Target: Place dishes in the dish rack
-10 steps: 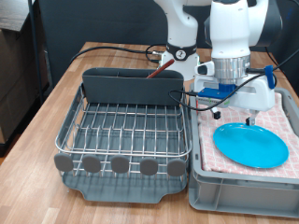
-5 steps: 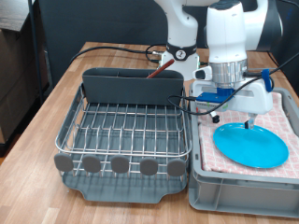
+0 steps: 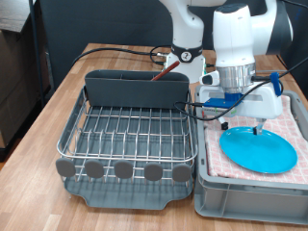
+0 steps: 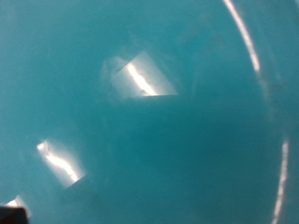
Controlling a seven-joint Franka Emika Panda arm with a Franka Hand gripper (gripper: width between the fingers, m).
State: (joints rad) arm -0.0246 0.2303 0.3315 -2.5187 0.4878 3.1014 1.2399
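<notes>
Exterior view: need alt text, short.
A white robot arm lowers its gripper to a light-blue plate lying on checked cloth in a grey crate at the exterior view's right. At left, the wire dish rack holds a wooden spoon in its caddy.

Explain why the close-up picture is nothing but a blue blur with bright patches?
Wrist view: the camera is so near the light-blue plate that it fills the frame, soft and out of focus, with white glare patches. Exterior view: sharper and evenly lit; the plate lies on the checked cloth under the gripper.
</notes>
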